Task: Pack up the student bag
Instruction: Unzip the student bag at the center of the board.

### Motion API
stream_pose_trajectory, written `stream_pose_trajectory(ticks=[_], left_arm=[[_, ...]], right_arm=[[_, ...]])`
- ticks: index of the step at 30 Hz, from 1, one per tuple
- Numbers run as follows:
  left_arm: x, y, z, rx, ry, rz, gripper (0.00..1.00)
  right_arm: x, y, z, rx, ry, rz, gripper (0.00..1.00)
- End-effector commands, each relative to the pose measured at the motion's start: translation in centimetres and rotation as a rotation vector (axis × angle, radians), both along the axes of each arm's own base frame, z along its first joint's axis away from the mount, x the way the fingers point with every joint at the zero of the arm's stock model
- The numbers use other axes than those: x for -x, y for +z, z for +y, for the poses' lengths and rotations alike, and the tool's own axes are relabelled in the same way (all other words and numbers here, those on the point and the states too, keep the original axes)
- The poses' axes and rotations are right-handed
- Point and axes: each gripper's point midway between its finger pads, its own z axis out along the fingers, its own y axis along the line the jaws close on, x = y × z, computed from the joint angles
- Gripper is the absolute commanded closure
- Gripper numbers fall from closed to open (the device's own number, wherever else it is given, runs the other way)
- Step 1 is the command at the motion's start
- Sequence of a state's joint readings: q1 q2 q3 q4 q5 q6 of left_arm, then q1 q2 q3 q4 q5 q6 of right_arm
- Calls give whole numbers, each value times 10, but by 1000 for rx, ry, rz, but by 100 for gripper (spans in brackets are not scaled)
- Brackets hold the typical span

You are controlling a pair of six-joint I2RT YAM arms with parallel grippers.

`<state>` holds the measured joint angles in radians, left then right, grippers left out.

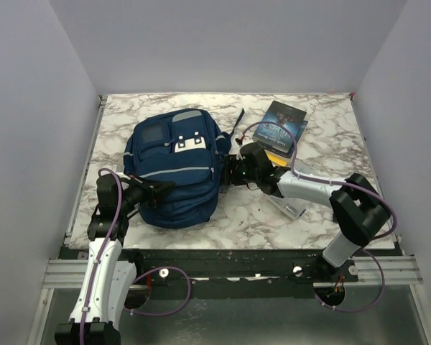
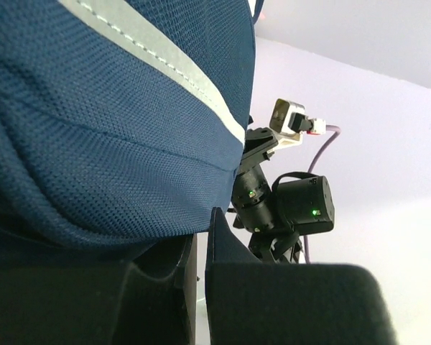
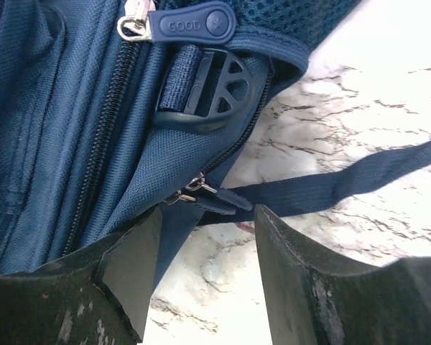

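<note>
Right, the large navy blue fabric backpack [image 1: 174, 169] lies left of centre on the white marbled table [image 1: 244, 215]. My right tool [image 3: 207, 215] gapes wide at its side, a zipper pull [image 3: 219, 199] between the jaws, gripping nothing. My left tool [image 2: 202, 237] is closed to a slit against the fabric; whether it pinches any, I cannot tell.

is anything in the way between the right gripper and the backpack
Nothing visible. The right gripper is open at the side of the backpack, its lower zipper pull just ahead of the gap between its fingers. Only the bag's own strap lies beside it on the marble table.
</note>
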<state>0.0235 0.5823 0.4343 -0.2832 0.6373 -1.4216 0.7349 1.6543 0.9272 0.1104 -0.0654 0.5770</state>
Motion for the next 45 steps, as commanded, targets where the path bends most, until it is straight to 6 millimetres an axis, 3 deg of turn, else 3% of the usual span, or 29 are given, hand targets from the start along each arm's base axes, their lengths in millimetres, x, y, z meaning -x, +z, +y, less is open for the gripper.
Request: stream_pose_trajectory(ticks=[1, 7, 12, 18, 20, 23, 30, 35, 40, 45], left_arm=[[-2, 57, -8, 26, -61, -184, 100], [-8, 69, -6, 7, -57, -215, 100], [-10, 65, -5, 3, -50, -202, 100], [-7, 65, -7, 10, -58, -203, 100], [-7, 66, -7, 11, -59, -204, 100], [-5, 65, -8, 19, -65, -198, 100], [-4, 62, -9, 31, -78, -181, 100], [-3, 63, -10, 38, -80, -179, 100], [-3, 62, -10, 43, -82, -172, 100], [-2, 59, -9, 49, -71, -165, 100]], right_arm=[[-12, 3, -17, 108, -10, -121, 42], [1, 0, -39, 213, 136, -312, 41], [19, -5, -51, 270, 275, -415, 41], [47, 19, -37, 113, 415, -580, 37], [47, 32, -30, -22, 369, -517, 30], [53, 48, -18, -210, 392, -406, 31], [70, 58, -12, -390, 504, -396, 31], [53, 53, -12, -417, 467, -342, 34], [35, 28, -11, -354, 421, -294, 35], [24, 16, -7, -339, 415, -288, 35]])
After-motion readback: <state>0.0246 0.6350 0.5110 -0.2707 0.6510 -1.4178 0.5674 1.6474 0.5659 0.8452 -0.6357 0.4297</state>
